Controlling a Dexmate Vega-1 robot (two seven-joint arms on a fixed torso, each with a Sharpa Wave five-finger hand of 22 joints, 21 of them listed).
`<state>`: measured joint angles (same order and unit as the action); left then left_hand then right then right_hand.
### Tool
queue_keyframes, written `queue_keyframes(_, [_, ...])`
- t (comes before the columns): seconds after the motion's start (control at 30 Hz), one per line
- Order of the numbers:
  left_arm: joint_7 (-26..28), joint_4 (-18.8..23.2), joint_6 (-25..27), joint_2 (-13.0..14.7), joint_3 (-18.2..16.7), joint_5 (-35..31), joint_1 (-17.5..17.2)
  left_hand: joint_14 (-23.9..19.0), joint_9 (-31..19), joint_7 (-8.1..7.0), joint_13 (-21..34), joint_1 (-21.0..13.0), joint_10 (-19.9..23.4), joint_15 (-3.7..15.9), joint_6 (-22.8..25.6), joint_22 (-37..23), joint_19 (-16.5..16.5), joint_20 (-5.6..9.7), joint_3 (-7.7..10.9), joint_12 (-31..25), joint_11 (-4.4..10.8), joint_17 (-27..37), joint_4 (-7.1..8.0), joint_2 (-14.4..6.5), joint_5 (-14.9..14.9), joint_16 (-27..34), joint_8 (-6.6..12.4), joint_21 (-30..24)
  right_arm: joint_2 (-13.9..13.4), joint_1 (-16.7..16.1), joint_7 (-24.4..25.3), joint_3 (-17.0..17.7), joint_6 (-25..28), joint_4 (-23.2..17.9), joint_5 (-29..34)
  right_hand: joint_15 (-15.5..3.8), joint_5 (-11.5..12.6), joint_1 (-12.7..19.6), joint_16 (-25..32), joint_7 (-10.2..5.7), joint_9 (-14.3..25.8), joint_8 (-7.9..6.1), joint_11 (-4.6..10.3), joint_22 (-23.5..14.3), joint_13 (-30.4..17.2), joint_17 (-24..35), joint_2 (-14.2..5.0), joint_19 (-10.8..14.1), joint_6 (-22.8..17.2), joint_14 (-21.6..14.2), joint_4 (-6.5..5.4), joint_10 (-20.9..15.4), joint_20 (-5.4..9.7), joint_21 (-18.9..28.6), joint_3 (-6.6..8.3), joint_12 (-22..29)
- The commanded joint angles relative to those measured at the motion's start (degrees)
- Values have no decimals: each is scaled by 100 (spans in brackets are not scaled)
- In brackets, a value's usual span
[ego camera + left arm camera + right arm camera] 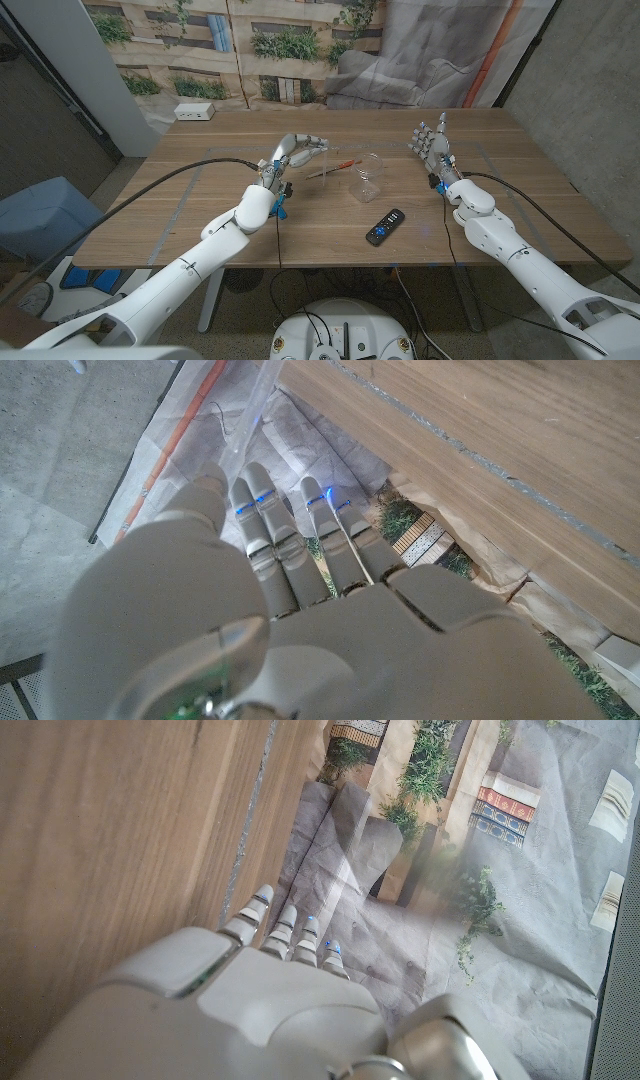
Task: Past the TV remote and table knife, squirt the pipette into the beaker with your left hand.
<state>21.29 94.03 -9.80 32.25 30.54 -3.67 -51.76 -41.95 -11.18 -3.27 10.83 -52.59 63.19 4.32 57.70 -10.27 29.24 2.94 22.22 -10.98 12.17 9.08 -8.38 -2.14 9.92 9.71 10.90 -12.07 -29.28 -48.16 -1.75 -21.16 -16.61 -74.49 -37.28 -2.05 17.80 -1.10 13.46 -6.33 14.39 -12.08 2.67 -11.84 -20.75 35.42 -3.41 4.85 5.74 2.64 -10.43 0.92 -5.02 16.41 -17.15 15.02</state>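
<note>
My left hand (pixel 297 150) hovers over the table's middle and pinches a clear pipette (pixel 248 422), whose tube sticks out past the fingers (pixel 262 520). Right of that hand stands a clear beaker (pixel 368 178), apart from it. Between the hand and the beaker lies a thin table knife (pixel 332 170) with a reddish end. A black TV remote (pixel 385 227) lies nearer the front edge, below the beaker. My right hand (pixel 432 143) stands upright at the right of the beaker, fingers apart (pixel 283 932) and holding nothing.
A white box (pixel 194 111) sits at the wooden table's (pixel 200 215) far left corner. Black cables run along both arms across the table. A draped backdrop hangs behind the far edge.
</note>
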Motion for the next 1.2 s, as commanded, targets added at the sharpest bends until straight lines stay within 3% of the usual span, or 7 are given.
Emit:
queue_keyframes(0.03, [2,45,-27,23,-11,-7,8,51,1,14,17,61,-33,766,-22,-20,-16,272,21,-10,-12,14,-30,6,-6,-17,-1,2,-1,-2,0,1,0,-3,-1,-456,33,0,14,-53,17,-37,22,-31,-15,27,-333,16,-13,62,-3,14,0,23,-37,23])
queue_keyframes(0.73, [61,242,0,64,-77,-85,-33,44,4,26,18,83,-29,777,-6,-21,-21,252,92,-39,-5,17,-52,-60,9,-5,21,-1,-1,3,0,0,4,-2,-1,-451,33,1,12,-51,17,-39,6,-31,-17,26,-332,17,-18,65,-2,12,-6,23,-37,25])
queue_keyframes(1.2, [73,448,-23,307,-316,-167,-82,61,3,31,19,-2,-23,785,-19,-23,-26,239,180,-52,-7,11,-109,-129,28,-13,21,-3,-1,3,-2,1,3,0,-1,-450,33,1,12,-50,17,-37,17,-31,-17,27,-333,18,-14,66,-3,7,-2,23,-37,27])
